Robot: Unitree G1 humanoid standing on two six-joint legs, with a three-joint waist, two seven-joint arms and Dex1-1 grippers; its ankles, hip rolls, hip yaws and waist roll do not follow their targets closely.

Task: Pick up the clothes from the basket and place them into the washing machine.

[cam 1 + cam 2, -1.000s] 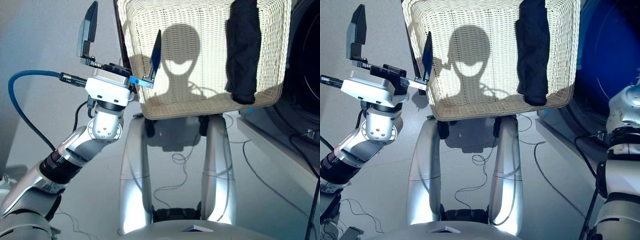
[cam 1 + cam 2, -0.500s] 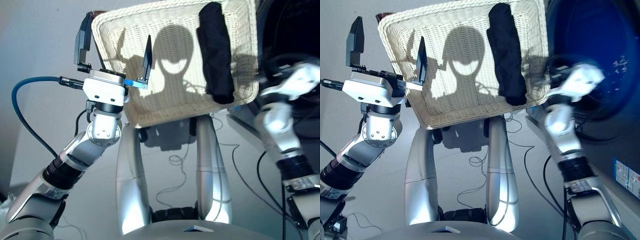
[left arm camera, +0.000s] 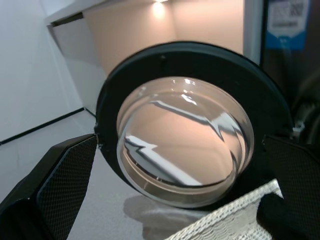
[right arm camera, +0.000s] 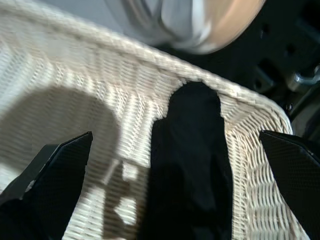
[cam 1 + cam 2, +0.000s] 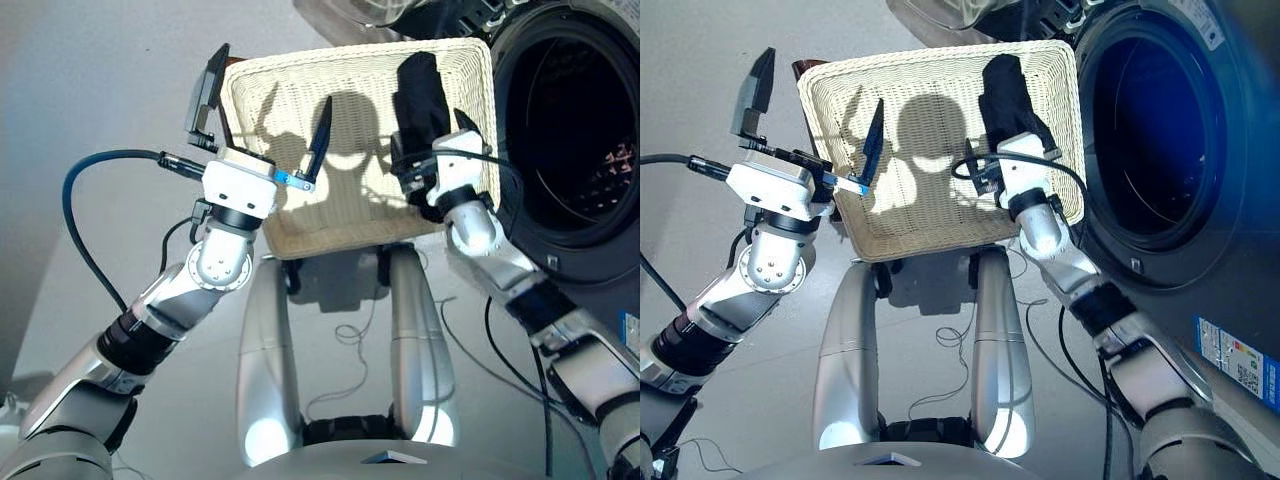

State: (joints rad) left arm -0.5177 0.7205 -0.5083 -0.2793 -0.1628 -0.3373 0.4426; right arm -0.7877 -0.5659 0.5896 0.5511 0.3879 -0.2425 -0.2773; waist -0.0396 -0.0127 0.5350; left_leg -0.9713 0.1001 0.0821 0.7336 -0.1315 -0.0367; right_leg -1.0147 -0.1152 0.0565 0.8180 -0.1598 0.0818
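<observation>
Black garment point(image 4: 192, 145) lies along the basket point(image 5: 930, 215) side nearest the washing machine point(image 5: 1160, 130); my right gripper point(image 4: 175, 165) hovers wide above it, left gripper point(image 5: 265, 120) wide and empty; next, I judge, descend and clamp.

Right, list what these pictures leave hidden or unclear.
- The part of the black garment nearest the robot: head views, covered by the right gripper, which is open above it.
- Inside the washing machine: the drum is dark in both head views, so any clothes there cannot be made out.
- The basket corner beside the left gripper: partly screened by its open fingers.
</observation>
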